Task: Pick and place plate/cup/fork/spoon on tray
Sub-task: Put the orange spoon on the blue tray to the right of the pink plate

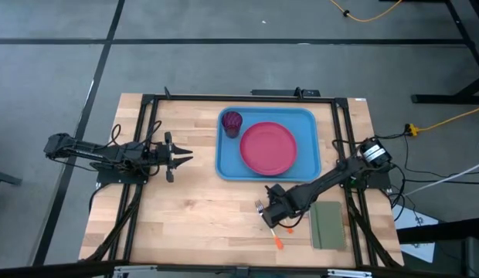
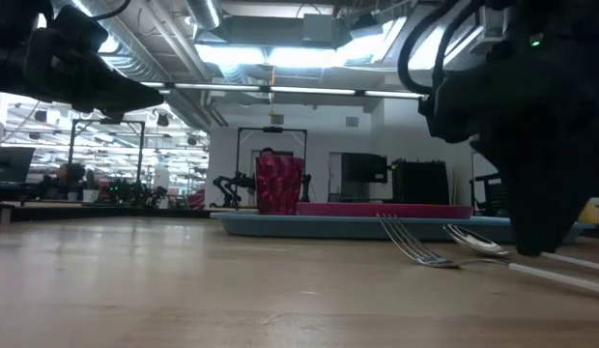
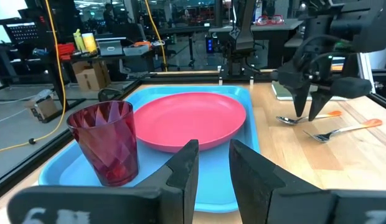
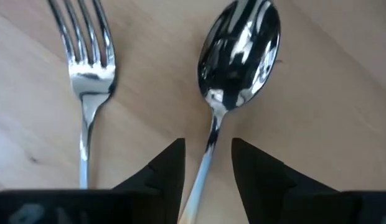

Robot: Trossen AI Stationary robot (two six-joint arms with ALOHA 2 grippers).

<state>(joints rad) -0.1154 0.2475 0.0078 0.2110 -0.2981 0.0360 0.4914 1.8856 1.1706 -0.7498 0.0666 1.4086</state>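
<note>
The blue tray (image 1: 222, 154) lies at the table's far middle. The pink-red plate (image 1: 268, 147) lies flat in it, and the magenta cup (image 1: 232, 122) stands upright in its far left corner. The spoon (image 4: 240, 56) and the fork (image 4: 87, 56) lie side by side on the wood near the tray's front, orange handles toward the near edge. My right gripper (image 4: 208, 165) is low over them and open, one finger on each side of the spoon's thin neck (image 4: 211, 134), with a gap on both sides. My left gripper (image 1: 178, 157) waits open, left of the tray.
An olive-green pad (image 1: 327, 224) lies on the wood right of my right gripper, near the front right corner. A black frame (image 1: 239, 98) runs around the table. Bare wood stretches across the near left of the table.
</note>
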